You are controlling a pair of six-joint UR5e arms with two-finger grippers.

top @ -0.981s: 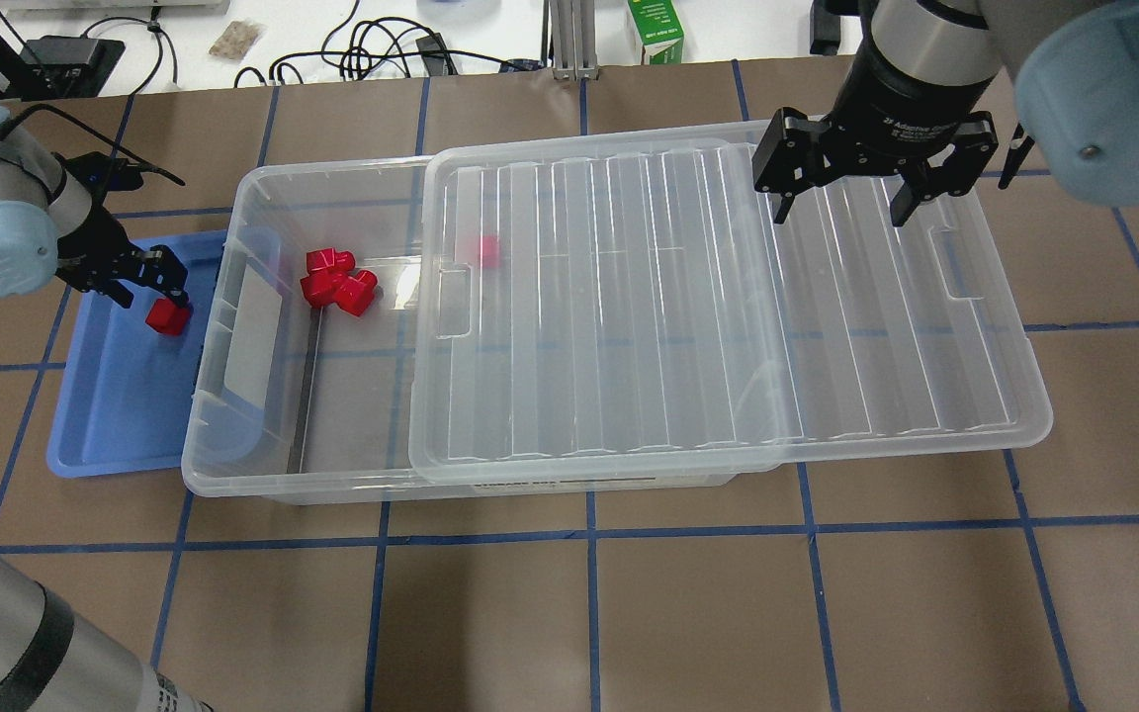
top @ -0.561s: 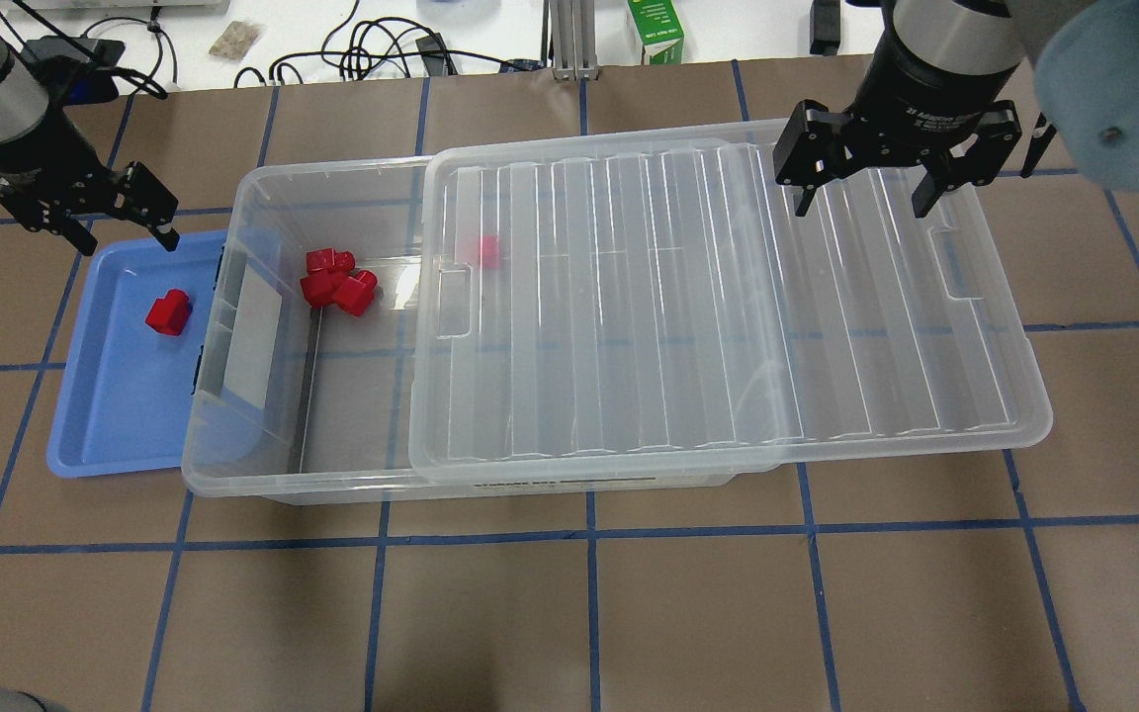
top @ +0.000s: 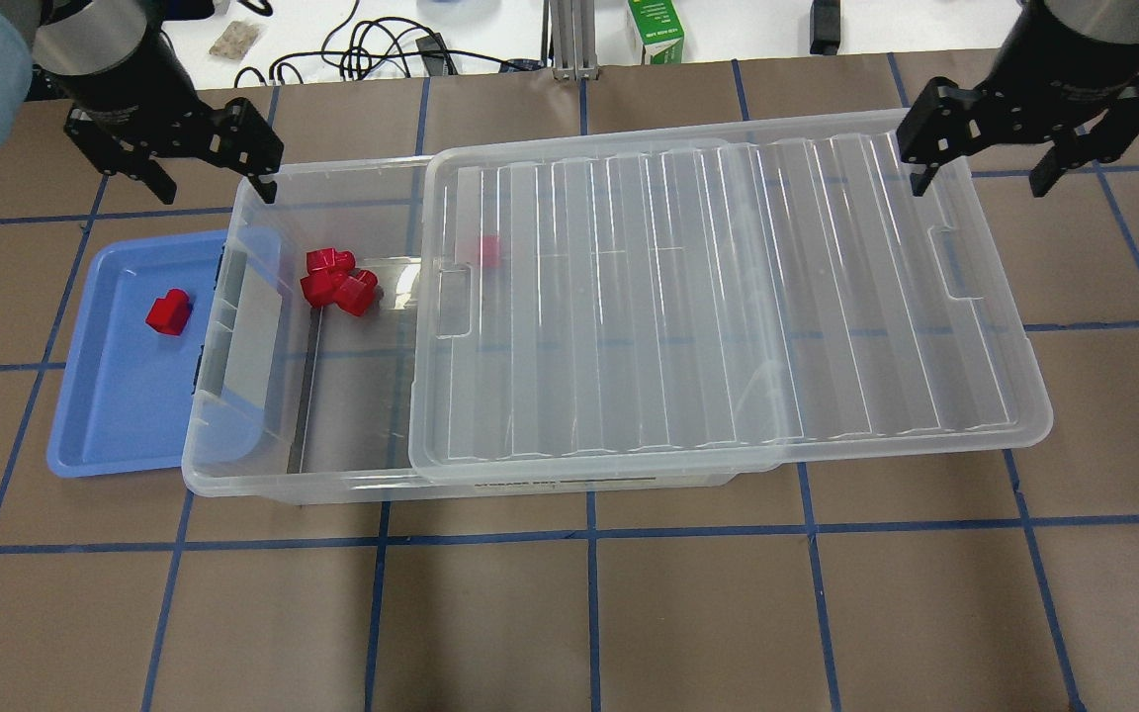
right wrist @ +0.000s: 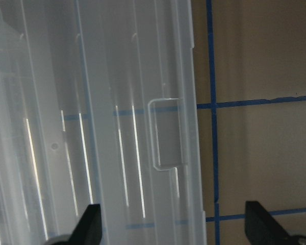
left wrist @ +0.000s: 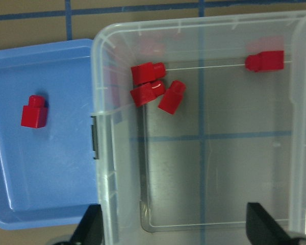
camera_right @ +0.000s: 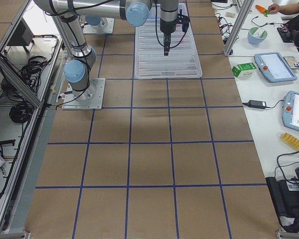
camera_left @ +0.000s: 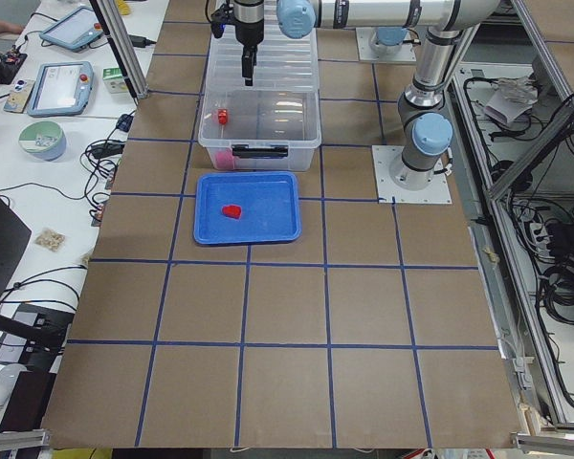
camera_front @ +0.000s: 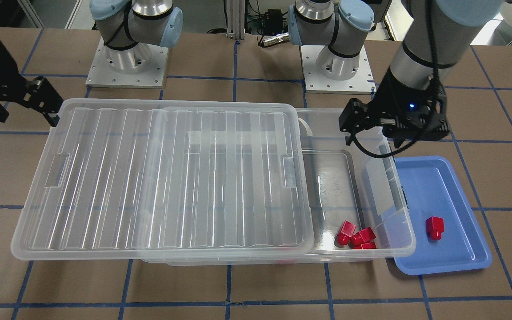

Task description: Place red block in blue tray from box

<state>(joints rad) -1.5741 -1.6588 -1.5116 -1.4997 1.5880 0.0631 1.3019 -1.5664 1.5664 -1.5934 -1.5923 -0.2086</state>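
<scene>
The blue tray (top: 115,415) is sitting at the left end of the table, tucked partly under the end of the box (top: 263,487). One red block (top: 169,311) is lying alone on the tray floor. The left gripper (top: 214,188) is hanging above the box's far left corner, well apart from that block, its fingers (left wrist: 89,229) spread wide and holding nothing. Three more red blocks (top: 337,279) are clustering inside the open end of the box, and a fourth (top: 486,249) is showing faintly under the lid (top: 728,297), which is lying slid toward the right. The right gripper (top: 979,183) is hovering over the lid's far right corner, fingers wide and empty. A label (top: 550,485) on the box's front and the print on a green carton (top: 656,30) are too small to read.
</scene>
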